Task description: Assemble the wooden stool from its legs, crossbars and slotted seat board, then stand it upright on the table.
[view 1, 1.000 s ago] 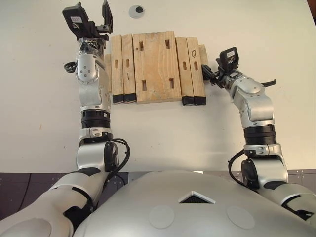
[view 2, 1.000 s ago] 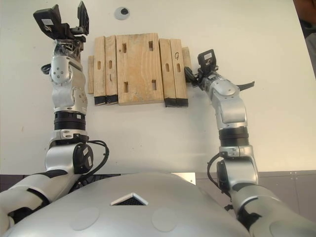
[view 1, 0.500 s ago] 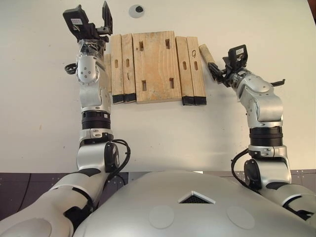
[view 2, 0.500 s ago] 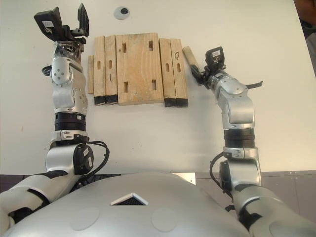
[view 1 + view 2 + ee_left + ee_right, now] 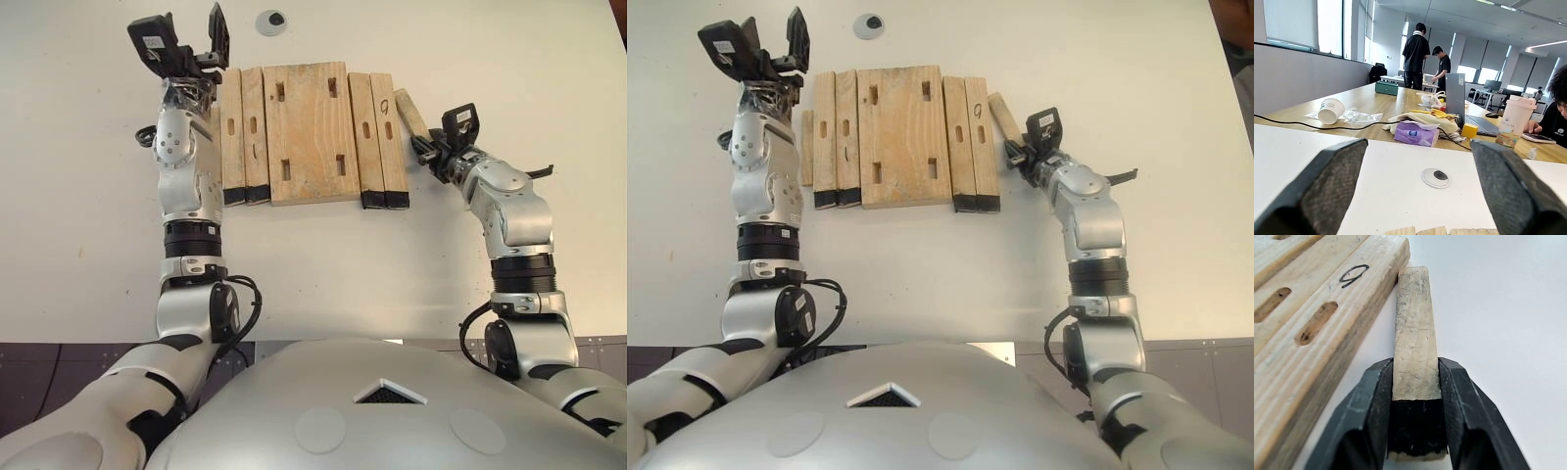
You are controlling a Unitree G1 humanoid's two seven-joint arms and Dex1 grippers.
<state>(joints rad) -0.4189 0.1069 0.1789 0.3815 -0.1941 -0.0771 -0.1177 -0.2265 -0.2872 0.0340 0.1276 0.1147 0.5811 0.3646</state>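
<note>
The slotted seat board (image 5: 308,132) lies flat on the white table with two slotted legs (image 5: 243,132) against its left side and two more legs (image 5: 378,137) against its right side. My right gripper (image 5: 425,145) is shut on a short crossbar (image 5: 1413,333) by its black-tipped end; the bar angles away from the rightmost leg (image 5: 1317,318), its far end close to that leg's corner. Another crossbar (image 5: 806,147) lies left of the left legs, beside my left forearm. My left gripper (image 5: 188,41) is open with nothing in it, beyond the far left corner of the parts.
A round grey grommet (image 5: 271,20) sits in the table beyond the seat board, also visible between my left fingers (image 5: 1435,177). Bare white table (image 5: 549,88) spreads to the right and in front of the parts. The table's front edge (image 5: 323,340) runs near my body.
The right gripper has pulled the crossbar away from the rightmost leg, so it now lies at an angle. The left gripper has shifted slightly toward the parts.
</note>
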